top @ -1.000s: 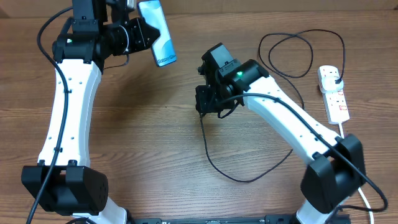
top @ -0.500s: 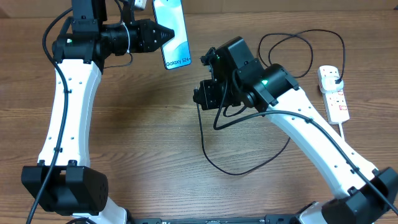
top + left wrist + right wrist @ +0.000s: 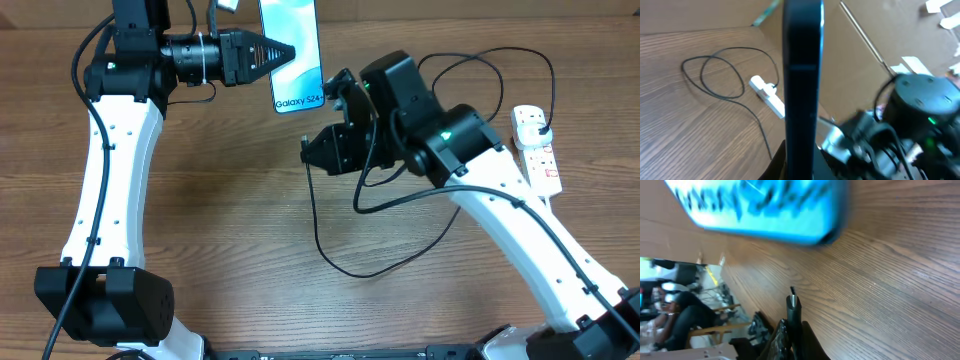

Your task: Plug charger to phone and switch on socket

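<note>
Table (image 3: pixel 220 220): brown wood grain, filling the overhead view under both arms.
Left arm (image 3: pixel 110 180): white links with black joints. It rises along the left side and bends right at the far edge.
Right arm (image 3: pixel 520 220): white and black. It reaches from the near right corner toward the far middle, and a green light shows on its wrist.
Charger (image 3: pixel 330 255): thin black cable. It hangs from the right gripper, curves across the table near the middle, then loops at the far right (image 3: pixel 715 75) before reaching the socket.
Phone (image 3: pixel 300 60): held above the table at the far middle with its light blue screen up and "Galaxy S24+" at its near end. It appears edge-on in the left wrist view (image 3: pixel 801 75) and blurred in the right wrist view (image 3: pixel 765 205).
Socket (image 3: pixel 537 155): white strip with red marks, lying flat at the far right (image 3: pixel 767 95).
Left gripper (image 3: pixel 285 52): fingers pinch the phone by its left long edge.
Right gripper (image 3: pixel 312 152): fingers are pressed on the charger's connector end, just near of the phone's near end.
Plug (image 3: pixel 541 124): white, seated on the socket's far end.
Connector tip (image 3: pixel 792 302): sticks out past the fingertips and points at the phone's edge, with a gap between them.
</note>
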Robot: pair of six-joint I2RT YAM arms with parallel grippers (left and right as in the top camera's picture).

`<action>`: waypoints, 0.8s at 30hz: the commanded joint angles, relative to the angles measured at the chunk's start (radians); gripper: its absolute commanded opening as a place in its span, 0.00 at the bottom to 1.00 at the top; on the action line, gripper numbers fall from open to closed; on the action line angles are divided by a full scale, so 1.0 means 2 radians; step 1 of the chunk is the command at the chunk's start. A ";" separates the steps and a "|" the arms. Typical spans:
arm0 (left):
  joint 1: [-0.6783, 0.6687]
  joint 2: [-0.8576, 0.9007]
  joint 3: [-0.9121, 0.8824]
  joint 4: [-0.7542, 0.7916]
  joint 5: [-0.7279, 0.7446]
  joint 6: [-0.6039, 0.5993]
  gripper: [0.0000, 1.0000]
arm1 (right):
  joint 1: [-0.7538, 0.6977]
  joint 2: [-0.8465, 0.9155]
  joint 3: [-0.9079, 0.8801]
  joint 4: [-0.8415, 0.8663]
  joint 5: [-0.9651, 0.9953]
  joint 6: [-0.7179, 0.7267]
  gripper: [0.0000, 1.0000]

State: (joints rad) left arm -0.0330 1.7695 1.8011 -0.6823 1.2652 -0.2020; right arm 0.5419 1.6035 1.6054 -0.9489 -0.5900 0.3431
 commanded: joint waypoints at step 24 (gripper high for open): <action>-0.002 -0.001 0.003 0.058 0.111 -0.089 0.04 | -0.058 -0.016 0.015 0.059 -0.208 -0.054 0.04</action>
State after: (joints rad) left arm -0.0330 1.7695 1.8011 -0.5747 1.4380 -0.3492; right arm 0.4206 1.6035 1.6054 -0.8459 -0.9672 0.2455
